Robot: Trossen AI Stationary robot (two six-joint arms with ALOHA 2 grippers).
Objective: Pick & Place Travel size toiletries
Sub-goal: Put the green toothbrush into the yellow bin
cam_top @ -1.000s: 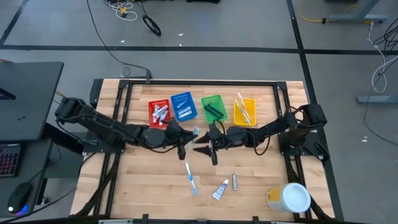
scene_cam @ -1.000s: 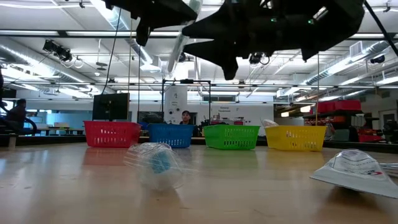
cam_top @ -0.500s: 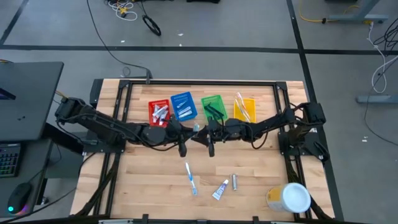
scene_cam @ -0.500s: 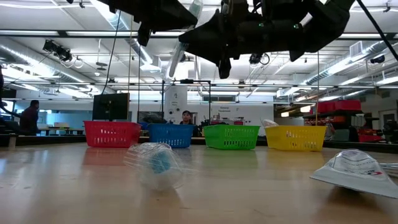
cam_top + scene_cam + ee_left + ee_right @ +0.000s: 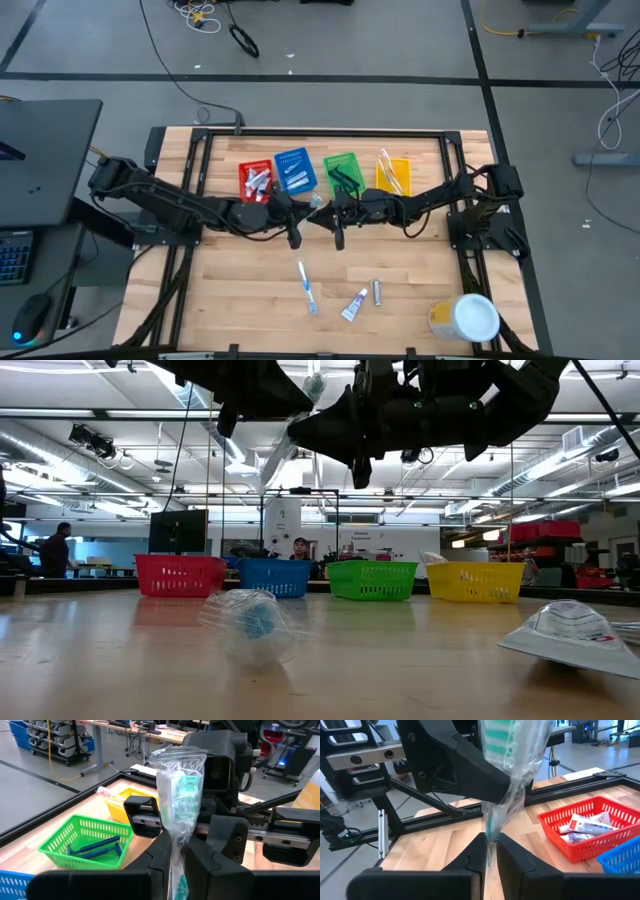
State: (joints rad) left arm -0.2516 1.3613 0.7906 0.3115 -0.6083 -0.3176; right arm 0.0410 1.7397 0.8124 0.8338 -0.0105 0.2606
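The wrapped toothbrush (image 5: pixel 180 805) hangs above mid-table, long axis steeply upright; the left gripper (image 5: pixel 175 851) clamps it nearer the top. The right gripper (image 5: pixel 490 851) clamps it near the middle.

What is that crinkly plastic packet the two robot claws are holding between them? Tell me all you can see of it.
The packet is a slim clear plastic wrapper, crinkled and shiny, with a teal and white item inside that looks like a toothbrush head. It is held in the air above the table, in front of the blue bin and green bin. The left gripper pinches it nearer the top and the right gripper just below, near the middle, both closed on it. Nothing else touches it.
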